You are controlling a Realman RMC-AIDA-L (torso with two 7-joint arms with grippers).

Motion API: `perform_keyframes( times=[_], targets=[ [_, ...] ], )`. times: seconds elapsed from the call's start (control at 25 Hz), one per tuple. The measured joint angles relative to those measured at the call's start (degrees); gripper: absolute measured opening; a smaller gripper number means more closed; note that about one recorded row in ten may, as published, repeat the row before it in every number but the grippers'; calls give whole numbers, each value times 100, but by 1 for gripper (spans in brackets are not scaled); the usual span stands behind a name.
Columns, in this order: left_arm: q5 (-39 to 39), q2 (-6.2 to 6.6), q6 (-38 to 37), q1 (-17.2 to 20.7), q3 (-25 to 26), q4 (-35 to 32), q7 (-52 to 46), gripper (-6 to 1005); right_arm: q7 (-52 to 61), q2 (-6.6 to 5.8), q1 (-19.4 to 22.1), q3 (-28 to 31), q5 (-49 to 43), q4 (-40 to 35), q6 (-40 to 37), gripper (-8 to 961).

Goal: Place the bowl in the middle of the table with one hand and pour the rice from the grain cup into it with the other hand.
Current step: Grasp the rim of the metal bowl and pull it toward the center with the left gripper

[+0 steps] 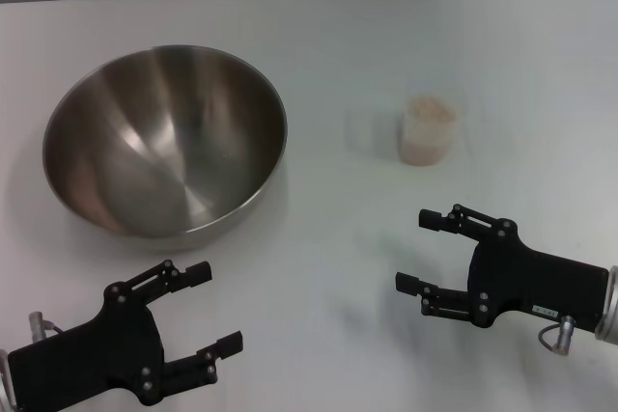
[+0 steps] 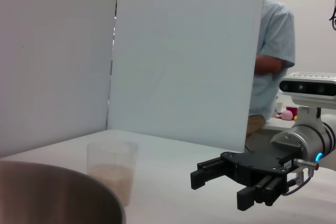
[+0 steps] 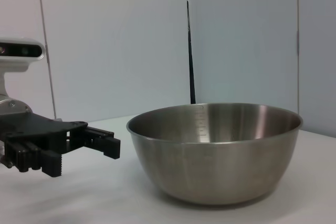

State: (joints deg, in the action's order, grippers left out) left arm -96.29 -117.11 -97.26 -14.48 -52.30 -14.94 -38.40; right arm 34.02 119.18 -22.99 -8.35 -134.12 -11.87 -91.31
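the big steel bowl [image 1: 164, 140] sits on the left side of the white table [image 1: 502, 55], with nothing in it. the small clear grain cup [image 1: 428, 130] stands well to its right, with rice [image 1: 431, 111] inside. the left gripper [image 1: 206, 309] waits near the bowl, fingers spread and holding nothing. the right gripper [image 1: 422, 252] waits near the cup, fingers also spread and holding nothing.
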Motion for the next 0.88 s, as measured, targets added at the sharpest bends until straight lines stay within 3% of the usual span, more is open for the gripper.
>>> perform_keyframes(
  times=[0.28,0.48,0.52,0.6,0.64,0.68,0.8,0.84,0.88],
  targets=[
    [11,-6,-20,-12,68,0,0,796,-8,0,6,0,0,4,27,818],
    [15,-7,-561,-14,639,-5,3,793,-15,0,5,0,4,9,33,818],
    [23,-16,-871,-43,1243,-36,-34,793,-15,0,5,0,18,9,16,818],
    [23,-22,-946,-70,1545,-46,-90,792,-16,0,4,0,23,9,6,818],
    [24,-33,-948,-166,2188,-60,-260,792,-22,0,5,0,34,14,-5,818],
    [24,-33,-948,-166,2188,-60,-260,791,-22,0,5,0,34,14,-5,818],
    [23,-38,-632,-367,2985,-63,-377,790,-32,0,5,11,40,55,-7,819],
    [23,-54,-303,-530,3474,-79,-435,789,-79,-1,6,33,42,77,-9,819],
    [23,-54,-303,-530,3474,-79,-435,789,-79,-1,6,33,42,77,-9,819]
  ],
)
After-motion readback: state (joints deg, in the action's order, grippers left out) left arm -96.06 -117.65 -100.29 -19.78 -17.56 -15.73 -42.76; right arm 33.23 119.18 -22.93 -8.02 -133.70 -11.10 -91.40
